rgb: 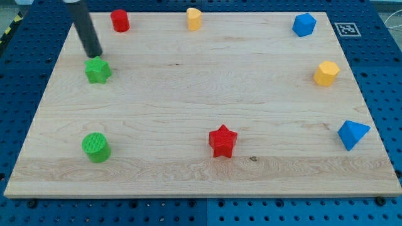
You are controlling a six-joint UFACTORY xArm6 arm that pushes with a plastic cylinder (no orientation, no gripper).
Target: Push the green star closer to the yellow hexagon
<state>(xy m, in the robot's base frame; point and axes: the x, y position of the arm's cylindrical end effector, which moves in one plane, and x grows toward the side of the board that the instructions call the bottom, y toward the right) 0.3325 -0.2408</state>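
Observation:
The green star (98, 70) lies near the view's left edge of the wooden board, in its upper part. The yellow hexagon (326, 73) lies far across the board at the view's right, at about the same height. My tip (95, 55) is at the lower end of the dark rod, which comes down from the view's top left. The tip stands just above the green star, at its upper edge, touching it or nearly so.
A red cylinder (120, 21), a yellow rounded block (194, 19) and a blue block (304, 24) stand along the board's top. A green cylinder (96, 147), a red star (222, 140) and a blue pyramid-like block (352, 134) stand lower down.

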